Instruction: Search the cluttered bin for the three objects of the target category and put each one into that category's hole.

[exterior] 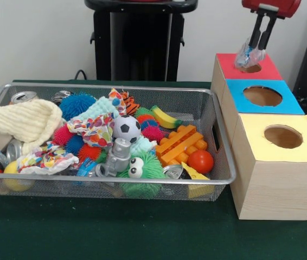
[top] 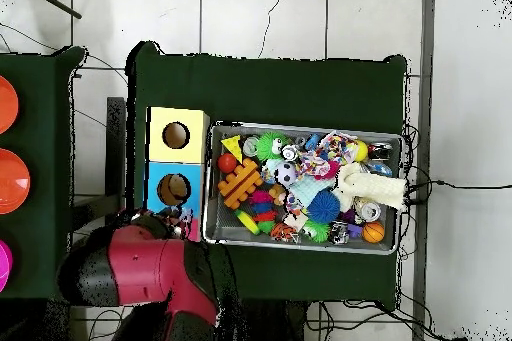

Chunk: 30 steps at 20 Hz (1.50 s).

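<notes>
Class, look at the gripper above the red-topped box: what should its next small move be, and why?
Probably open and release. The gripper holds a crinkled clear-and-blue plastic piece right at the round hole in the red-topped wooden box, so the piece seems placed to fall in once let go.

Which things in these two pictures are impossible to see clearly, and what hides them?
- Red-topped box: in the overhead view, the arm covers it.
- The crumpled item in the hand: front view, too small to identify.
- Inside of the holes: both views show only part of the tan wooden inside.
- Items at the bottom of the wire bin: buried under toys and the cream cloth.
</notes>
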Available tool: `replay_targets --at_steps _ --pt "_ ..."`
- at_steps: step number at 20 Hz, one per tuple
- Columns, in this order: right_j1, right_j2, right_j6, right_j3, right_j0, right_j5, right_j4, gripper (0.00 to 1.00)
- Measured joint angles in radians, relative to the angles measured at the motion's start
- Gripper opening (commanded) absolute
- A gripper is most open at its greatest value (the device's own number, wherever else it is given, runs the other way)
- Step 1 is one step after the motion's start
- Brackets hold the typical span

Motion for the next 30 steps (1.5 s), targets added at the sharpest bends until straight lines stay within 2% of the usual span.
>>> replay_targets --at_steps 12,20,30 --pt "-0.017 0.000 0.000 -0.087 -0.014 0.131 0.001 0.00" --pt "-0.003 0.000 0.000 -0.137 -0.008 0.133 0.001 0.00" --pt "0.004 0.000 0.000 -0.156 -0.006 0.133 0.009 0.00"
